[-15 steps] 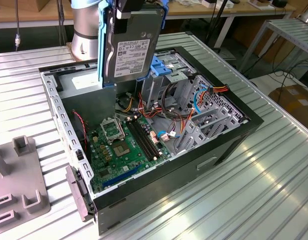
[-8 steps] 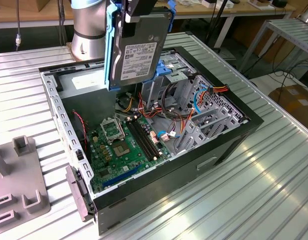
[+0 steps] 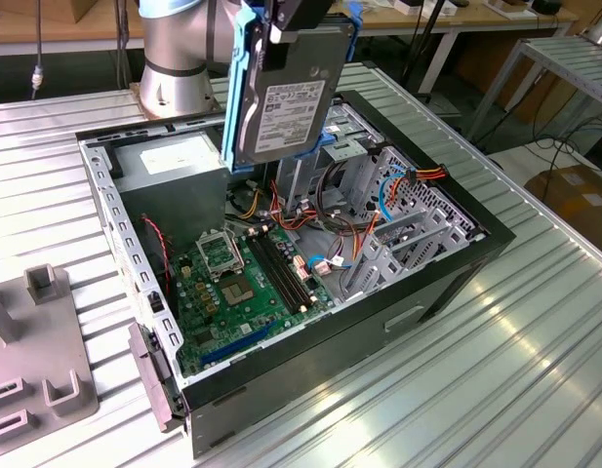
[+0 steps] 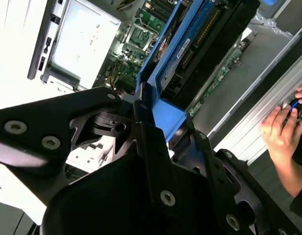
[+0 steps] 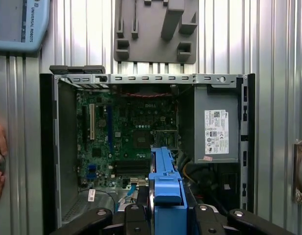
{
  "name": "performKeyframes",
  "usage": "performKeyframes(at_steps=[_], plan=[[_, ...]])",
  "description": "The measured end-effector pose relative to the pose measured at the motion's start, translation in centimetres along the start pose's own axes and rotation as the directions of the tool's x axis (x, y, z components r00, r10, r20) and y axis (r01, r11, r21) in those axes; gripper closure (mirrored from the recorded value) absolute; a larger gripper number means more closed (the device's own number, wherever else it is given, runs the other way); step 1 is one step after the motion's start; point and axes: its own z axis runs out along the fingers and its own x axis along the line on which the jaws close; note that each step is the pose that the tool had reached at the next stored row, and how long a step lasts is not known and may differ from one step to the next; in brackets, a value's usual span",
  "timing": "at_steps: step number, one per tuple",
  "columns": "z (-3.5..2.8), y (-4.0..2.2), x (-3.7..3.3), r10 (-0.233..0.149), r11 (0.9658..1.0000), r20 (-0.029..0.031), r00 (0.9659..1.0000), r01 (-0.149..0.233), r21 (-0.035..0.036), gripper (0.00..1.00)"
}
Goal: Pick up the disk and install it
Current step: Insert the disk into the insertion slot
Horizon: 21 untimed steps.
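Observation:
The disk (image 3: 286, 97) is a grey metal drive with a white label and a light-blue rail frame. It hangs upright above the back of the open computer case (image 3: 496, 239). My gripper (image 3: 289, 44) is shut on its upper edge. In the second wrist view the black fingers (image 4: 141, 105) clamp the blue frame (image 4: 165, 115) of the disk (image 4: 209, 44). In the first wrist view the blue frame (image 5: 165, 181) sticks out from my gripper (image 5: 166, 209) over the case (image 5: 141, 77), between the motherboard and the power supply.
Inside the case lie a green motherboard (image 3: 242, 278), a grey power-supply box (image 3: 174, 166), metal drive bays (image 3: 403, 229) and loose coloured cables (image 3: 379, 200). A grey fixture plate (image 3: 37, 380) lies at the exterior view's left. A person's hand (image 4: 283, 127) rests beside the case.

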Motion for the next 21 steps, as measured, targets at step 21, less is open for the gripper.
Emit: performKeyframes(at_steps=[21], plan=[[0.08,-2.56,-0.02,0.0,1.0,0.0,1.0,0.0,0.0,0.63]])
